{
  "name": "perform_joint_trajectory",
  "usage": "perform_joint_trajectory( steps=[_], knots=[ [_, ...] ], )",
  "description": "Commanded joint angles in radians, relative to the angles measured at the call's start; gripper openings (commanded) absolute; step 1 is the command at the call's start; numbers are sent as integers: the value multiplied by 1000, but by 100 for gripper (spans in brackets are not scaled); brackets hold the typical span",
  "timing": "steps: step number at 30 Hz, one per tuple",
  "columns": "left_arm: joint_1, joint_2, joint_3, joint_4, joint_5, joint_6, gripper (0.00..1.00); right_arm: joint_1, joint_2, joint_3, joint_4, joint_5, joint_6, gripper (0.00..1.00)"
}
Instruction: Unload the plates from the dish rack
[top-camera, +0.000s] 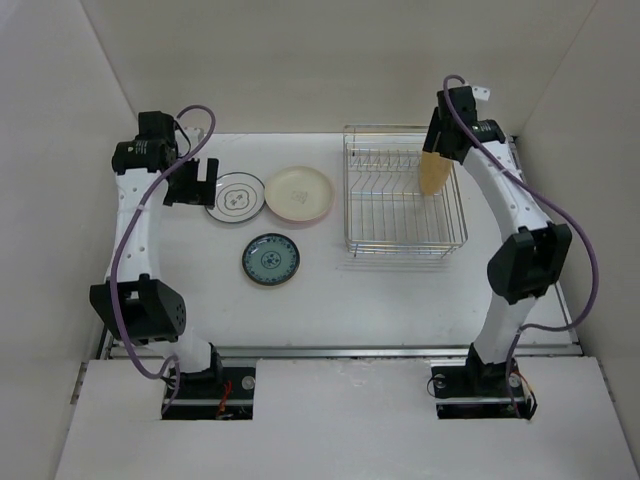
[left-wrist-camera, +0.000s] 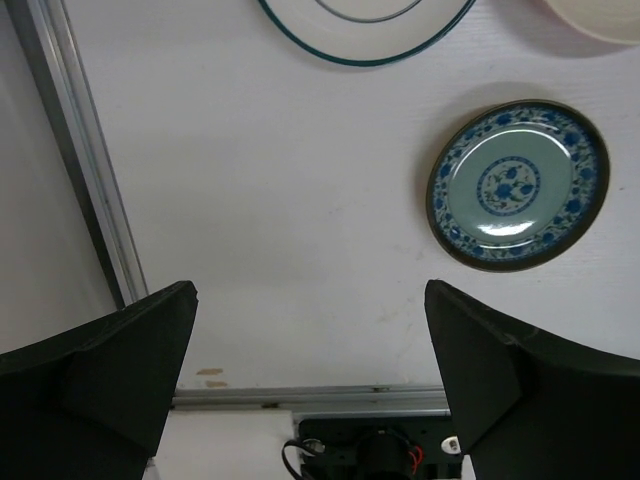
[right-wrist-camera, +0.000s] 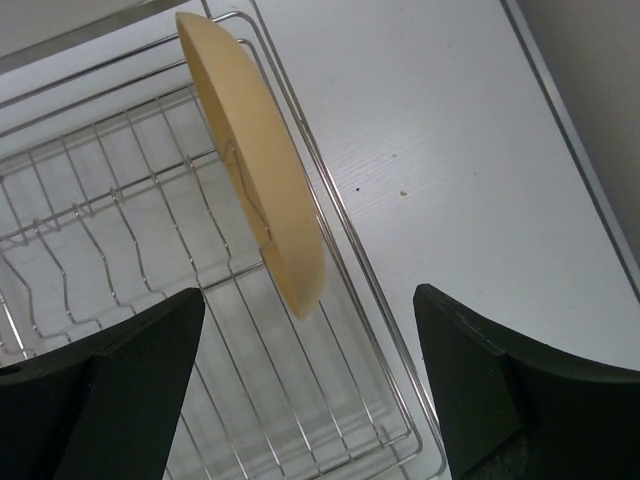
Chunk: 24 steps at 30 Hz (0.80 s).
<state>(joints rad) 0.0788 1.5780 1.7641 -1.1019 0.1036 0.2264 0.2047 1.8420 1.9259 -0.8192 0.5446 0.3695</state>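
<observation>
The silver wire dish rack (top-camera: 405, 215) stands at the right. One plain orange-yellow plate (top-camera: 434, 172) stands on edge in its right side; it also shows in the right wrist view (right-wrist-camera: 260, 170) among the rack wires (right-wrist-camera: 100, 225). My right gripper (top-camera: 438, 148) (right-wrist-camera: 310, 385) is starting to close on the upper edge of that plate. The white plate with black rings (top-camera: 235, 197) (left-wrist-camera: 370, 42), the pale pink plate (top-camera: 298, 193) with a cream inside, and the teal plate (top-camera: 271, 259) (left-wrist-camera: 518, 185) lie flat on the table. My left gripper (top-camera: 190, 184) (left-wrist-camera: 310, 370) is open and empty beside the white plate. I cannot pick out a separate small yellow patterned plate.
White walls close in the table on the left, back and right. A metal rail (top-camera: 340, 350) runs along the near edge by the arm bases. The rack's left slots hold no plates.
</observation>
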Motion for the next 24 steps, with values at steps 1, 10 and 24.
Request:
perform_joint_trajectory(
  steps=[1, 10, 24],
  knots=[
    [3, -32, -44, 28, -76, 39, 96, -33, 84, 87, 71, -44, -7, 91],
    [3, -1, -39, 37, -110, 39, 96, -33, 252, 168, 136, 15, -17, 44],
    [3, 31, 14, -7, 45, 28, 97, 7, -61, 61, 189, 314, -184, 0]
  ],
)
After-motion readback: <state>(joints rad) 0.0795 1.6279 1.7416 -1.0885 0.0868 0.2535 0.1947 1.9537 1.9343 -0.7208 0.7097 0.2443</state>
